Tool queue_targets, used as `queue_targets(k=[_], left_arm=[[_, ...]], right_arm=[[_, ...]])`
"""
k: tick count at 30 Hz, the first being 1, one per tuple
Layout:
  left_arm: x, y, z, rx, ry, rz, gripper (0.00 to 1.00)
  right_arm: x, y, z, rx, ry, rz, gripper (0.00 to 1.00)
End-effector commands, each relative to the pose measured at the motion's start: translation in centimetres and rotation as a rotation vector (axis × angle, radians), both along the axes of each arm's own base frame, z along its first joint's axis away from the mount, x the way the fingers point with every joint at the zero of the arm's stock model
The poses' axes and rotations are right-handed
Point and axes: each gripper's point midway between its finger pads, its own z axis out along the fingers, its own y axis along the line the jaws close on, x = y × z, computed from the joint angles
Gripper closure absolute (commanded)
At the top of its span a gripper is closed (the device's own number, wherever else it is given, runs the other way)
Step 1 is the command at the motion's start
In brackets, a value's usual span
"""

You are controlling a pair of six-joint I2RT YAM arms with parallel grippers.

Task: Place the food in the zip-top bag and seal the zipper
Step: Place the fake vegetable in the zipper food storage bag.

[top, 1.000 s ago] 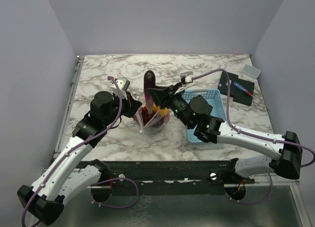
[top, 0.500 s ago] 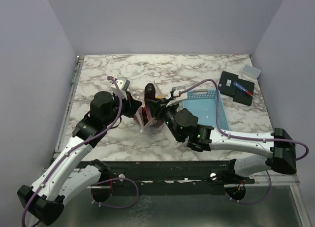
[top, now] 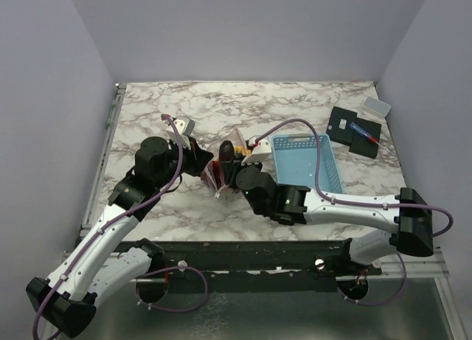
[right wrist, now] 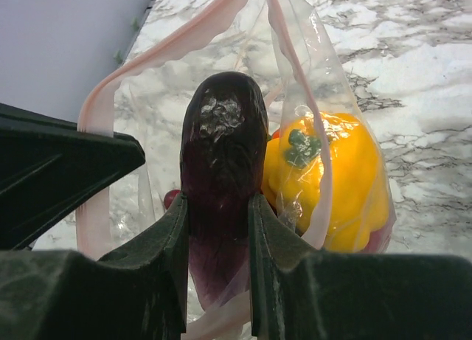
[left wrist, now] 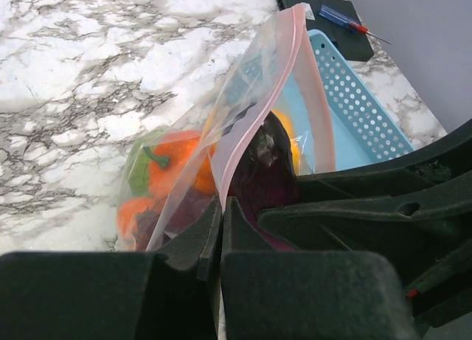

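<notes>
The clear zip-top bag stands open at the table's middle, its pinkish-red zipper spread wide. My left gripper is shut on the bag's mouth edge and holds it up. My right gripper is shut on the purple eggplant and holds it in the bag's mouth. Inside the bag lie the yellow pepper, the orange pepper, some green cabbage and a red piece.
The light-blue perforated basket stands just right of the bag. A black pad with a screwdriver and a small clear box lie at the far right. Marble table with grey walls around.
My right arm has moved down, lowering the eggplant from above the bag into its mouth. The left gripper keeps its hold on the bag edge.
</notes>
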Motion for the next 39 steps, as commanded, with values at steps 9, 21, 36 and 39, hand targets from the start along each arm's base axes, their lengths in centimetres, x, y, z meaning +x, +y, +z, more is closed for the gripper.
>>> queue_targets(k=[9,21,36,39], left_arm=[[-0.6,-0.6,0.7,-0.036,-0.023,-0.051,1.0],[-0.6,-0.6,0.7,-0.036,-0.026,-0.047,1.0],[-0.6,-0.6,0.6,-0.037,-0.02,-0.047,1.0],[-0.5,-0.6,0.6,-0.037,-0.017,-0.042,1.0]], right_arm=[[0.3,-0.7,0.0,-0.124,0.131,-0.147,0.62],[0.2,-1.0,2.3,-0.094,0.12,-0.145,0.42],[-3.3,1.5,6.4,-0.051,0.116,0.203,0.38],[-4.4,2.4,6.4,-0.052,0.14,0.281,0.38]])
